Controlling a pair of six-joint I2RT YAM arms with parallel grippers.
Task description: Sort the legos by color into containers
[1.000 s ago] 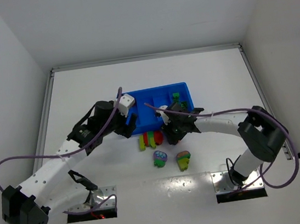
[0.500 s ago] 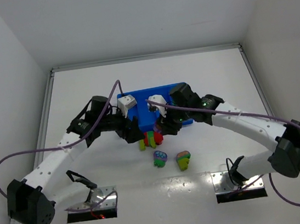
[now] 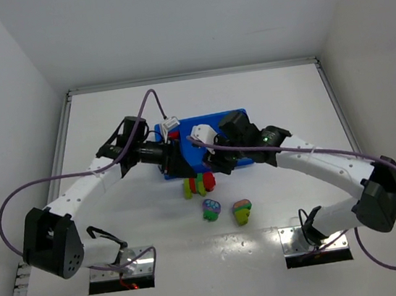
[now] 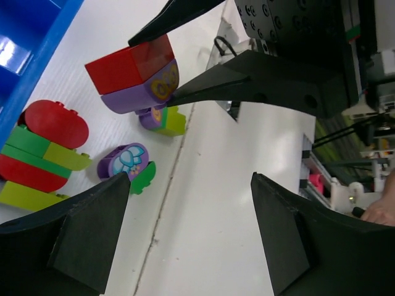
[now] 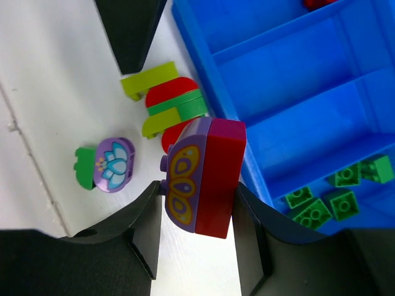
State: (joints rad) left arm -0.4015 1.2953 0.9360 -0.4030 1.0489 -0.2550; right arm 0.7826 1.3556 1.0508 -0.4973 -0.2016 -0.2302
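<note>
Legos (image 3: 204, 183) lie loose on the white bench (image 3: 120, 224) in the lower middle of the top view, and more sit in the tray beyond. Nearest the arm bases are two small pieces, set apart from each other: a purple-and-green cluster (image 3: 211, 209) and, to its right, a pink-topped yellow-green cluster (image 3: 242, 212). Just above them is a larger cluster of red, green and yellow-green bricks (image 3: 197, 186), lying close to the near wall of the blue tray (image 3: 217, 118).

Both arms reach in over that near wall. The left claw (image 4: 185, 203) is released: its two dark fingers stand wide apart with nothing between them, and past them its wrist view shows the loose clusters on the bench. The right claw (image 5: 196, 191) is clenched on a red-and-purple brick pair (image 5: 207, 176). This is a red brick joined to a purple one with a yellow butterfly print, lifted off the bench and hanging over the tray's near edge. In the left wrist view the same pair appears at the upper left, pinched between the right claw's black fingers.

Farther in, several green bricks (image 5: 327, 197) lie in the compartment at the lower right of the right wrist view. A red piece (image 5: 318, 3) shows at the top edge of that view, in a different compartment.
</note>
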